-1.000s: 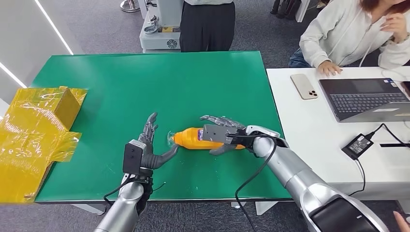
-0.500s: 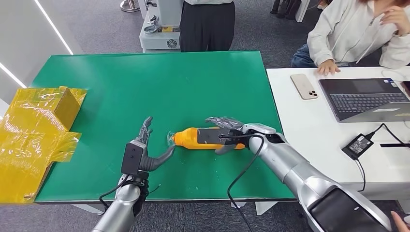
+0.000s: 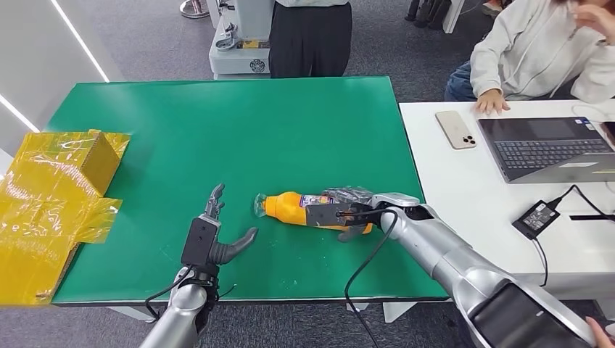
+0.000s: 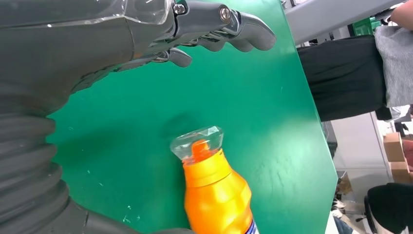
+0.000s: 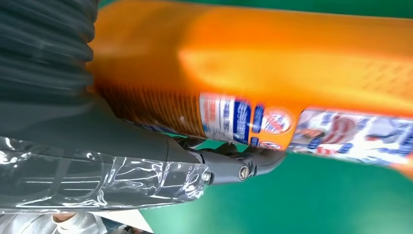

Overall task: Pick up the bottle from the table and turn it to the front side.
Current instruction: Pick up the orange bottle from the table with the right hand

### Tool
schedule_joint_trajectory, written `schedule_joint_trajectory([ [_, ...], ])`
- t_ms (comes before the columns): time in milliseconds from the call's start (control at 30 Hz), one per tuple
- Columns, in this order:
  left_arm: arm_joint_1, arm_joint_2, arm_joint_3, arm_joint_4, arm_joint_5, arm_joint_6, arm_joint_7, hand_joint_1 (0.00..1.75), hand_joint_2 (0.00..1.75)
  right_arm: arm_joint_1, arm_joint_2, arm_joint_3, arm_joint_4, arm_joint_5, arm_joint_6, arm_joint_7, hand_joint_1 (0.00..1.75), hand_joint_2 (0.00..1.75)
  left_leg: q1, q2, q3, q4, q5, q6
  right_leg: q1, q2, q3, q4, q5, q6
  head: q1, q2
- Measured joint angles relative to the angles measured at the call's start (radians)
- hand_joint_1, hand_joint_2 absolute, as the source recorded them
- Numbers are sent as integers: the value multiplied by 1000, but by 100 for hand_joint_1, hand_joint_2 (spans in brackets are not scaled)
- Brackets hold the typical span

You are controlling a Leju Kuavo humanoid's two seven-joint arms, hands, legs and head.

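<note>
An orange bottle with a clear cap lies on its side on the green table, cap pointing left. My right hand wraps around the bottle's body, fingers over the top and thumb at the near side. In the right wrist view the bottle sits against the palm, its blue and white label showing. My left hand hovers with fingers spread a little left of the cap, holding nothing. The left wrist view shows the cap and the bottle beyond my fingers.
Crumpled yellow wrapping covers the table's left edge. A white desk on the right carries a phone, a laptop and a power adapter. One person sits at that desk; another stands behind the table.
My right hand has closed around the bottle and shifted it slightly. My left hand has lowered slightly, still just left of the cap.
</note>
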Motion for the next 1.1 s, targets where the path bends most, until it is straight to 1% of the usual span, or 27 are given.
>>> schedule_joint_trajectory([
  [67,1,0,0,-1,-1,2,1,0,175,0,-1,8,7,0,1,-3,148,175,0,0,0,0,0,0,0,0,0,0,0,0,0,0],
  [100,2,1,1,-2,-1,3,1,0,175,0,-2,11,10,0,1,-5,175,175,0,0,0,0,0,0,0,0,0,0,0,0,0,0],
  [367,14,5,9,-10,-4,4,-2,0,175,-2,-4,29,29,4,-24,-33,175,175,0,0,1,0,0,0,0,0,0,0,0,0,0,0],
  [633,14,5,22,-10,-7,4,-11,0,175,12,-5,33,41,-12,-91,-72,175,175,0,1,1,0,0,0,0,1,1,0,0,0,0,0],
  [733,14,5,25,-11,-7,4,-16,0,175,26,-9,22,41,-38,-122,-104,175,175,0,1,2,0,0,0,0,1,2,0,0,0,0,0],
  [933,22,4,28,-18,-16,7,-16,0,175,110,-17,-53,6,-140,-209,-227,175,175,0,1,3,0,0,0,0,0,3,0,0,0,0,0],
  [1000,27,4,33,-27,-24,13,-14,0,175,168,-18,-95,-37,-191,-251,-274,175,175,0,0,3,0,0,0,1,0,3,0,0,0,0,0],
  [1100,40,6,47,-47,-31,18,-7,0,175,298,-18,-184,-161,-249,-315,-316,175,175,0,-1,2,0,0,0,1,-1,2,0,0,0,0,0],
])
